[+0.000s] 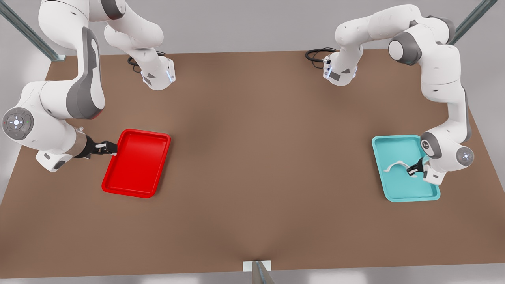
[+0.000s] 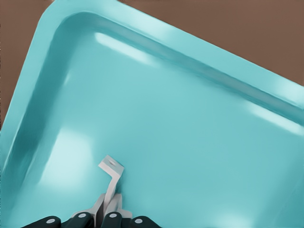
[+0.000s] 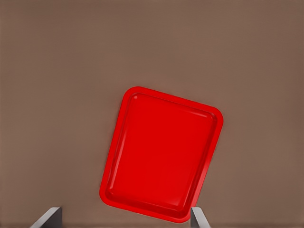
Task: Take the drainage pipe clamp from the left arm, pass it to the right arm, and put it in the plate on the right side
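left gripper [image 1: 414,169] closed on drainage pipe clamp [image 1: 395,165] over teal tray [image 1: 394,195], frame right; right gripper [image 1: 111,148] open beside red plate [image 1: 136,173], waiting.

Open surface [image 1: 268,157] across frame centre; red plate [image 1: 136,163] at left, teal tray [image 1: 394,185] at right bound my passage.

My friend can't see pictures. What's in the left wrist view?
The left hand pinches a small white drainage pipe clamp over the floor of a teal tray. Brown table shows past the tray's rim.
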